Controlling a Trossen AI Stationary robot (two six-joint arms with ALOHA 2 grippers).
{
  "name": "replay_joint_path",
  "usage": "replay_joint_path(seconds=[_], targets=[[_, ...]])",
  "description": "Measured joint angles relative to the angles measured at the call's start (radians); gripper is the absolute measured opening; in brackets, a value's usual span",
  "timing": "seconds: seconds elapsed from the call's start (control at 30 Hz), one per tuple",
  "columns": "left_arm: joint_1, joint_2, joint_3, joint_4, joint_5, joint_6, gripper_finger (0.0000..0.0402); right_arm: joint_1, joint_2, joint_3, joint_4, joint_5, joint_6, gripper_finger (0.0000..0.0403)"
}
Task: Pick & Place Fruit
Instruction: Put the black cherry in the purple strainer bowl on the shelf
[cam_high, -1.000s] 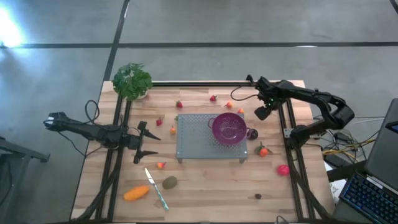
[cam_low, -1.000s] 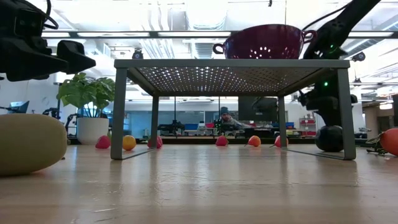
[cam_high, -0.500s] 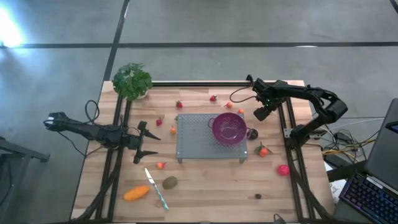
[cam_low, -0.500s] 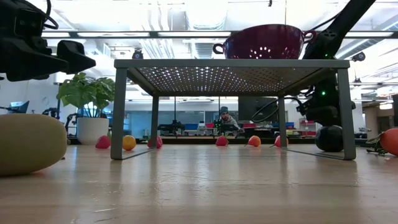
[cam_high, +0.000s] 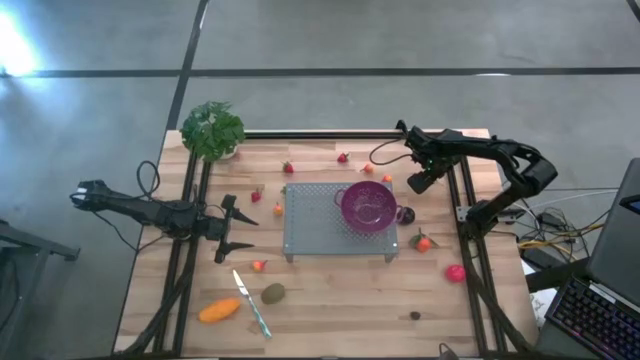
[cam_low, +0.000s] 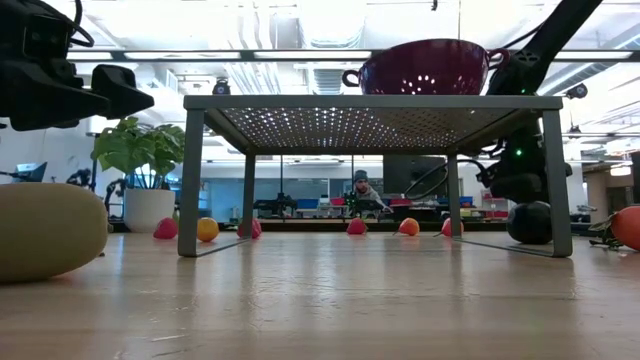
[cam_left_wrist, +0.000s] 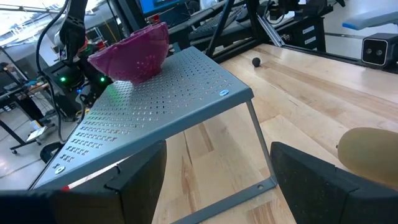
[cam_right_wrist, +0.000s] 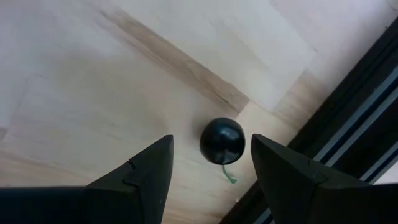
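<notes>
The right gripper (cam_right_wrist: 208, 165) hangs above the far right part of the table (cam_high: 340, 310), beyond the grey perforated stand (cam_high: 315, 215) and near the black rail. Its fingers are spread apart and grasp nothing; the dark round fruit (cam_right_wrist: 222, 141) lies on the wood in line with the gap between them, untouched, its thin green stem pointing toward the rail. In the high view the gripper covers this fruit.

The left gripper (cam_high: 238, 228) waits left of the stand, jaws released and empty.

The purple colander (cam_high: 368, 205) sits on the stand's right half. The elongated orange fruit (cam_high: 219, 311) lies near-left of the stand, its long axis running across the table, slightly tilted. The brown-green oval fruit (cam_high: 272, 293) lies just right of it beside the knife (cam_high: 252, 304); in the low view it is cut off at the edge. The pink-red ball (cam_high: 456, 272) rests right of the stand. Small red strawberries (cam_high: 288, 167) are scattered beyond the stand; their pointing is too small to make out. The potted plant (cam_high: 213, 129) stands at the far left corner.
</notes>
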Motion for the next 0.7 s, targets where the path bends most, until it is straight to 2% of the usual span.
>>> replay_joint_path(seconds=[0.53,0.7], targets=[[0.0,0.0,0.0,0.0,0.0,0.0,0.0291,0.005,0.002,0.0,-0.013,0.0,-0.014,0.0177],[0.0,0.0,0.0,0.0,0.0,0.0,0.0291,0.01,0.001,0.0,-0.013,-0.04,-0.014,0.0168]])
